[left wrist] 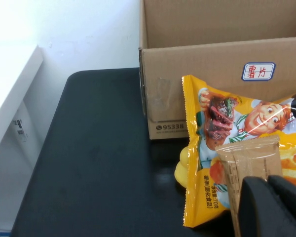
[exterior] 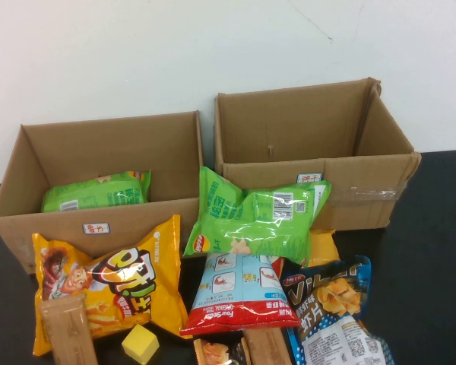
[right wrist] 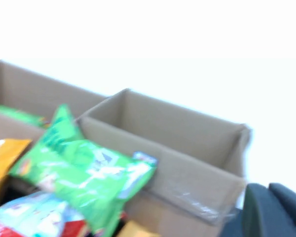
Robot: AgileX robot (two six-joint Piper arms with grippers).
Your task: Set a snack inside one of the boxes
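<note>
Two open cardboard boxes stand at the back: the left box (exterior: 30,228) holds a green bag (exterior: 99,190), and the right box (exterior: 365,190) looks empty. Snacks lie piled in front: a yellow chip bag (exterior: 114,289), a brown wrapped bar (exterior: 68,331) on top of it, and a big green bag (exterior: 258,217) leaning on the right box. Neither gripper shows in the high view. My left gripper (left wrist: 268,180) is shut and empty, just short of the brown bar (left wrist: 249,158). My right gripper (right wrist: 267,188) is shut and empty, well short of the boxes.
A blue-and-red bag (exterior: 239,293), a blue chip bag (exterior: 334,312), a yellow cube (exterior: 140,344) and more wrapped bars (exterior: 266,346) lie at the front. The black table (left wrist: 98,163) is bare left of the left box. A white wall stands behind.
</note>
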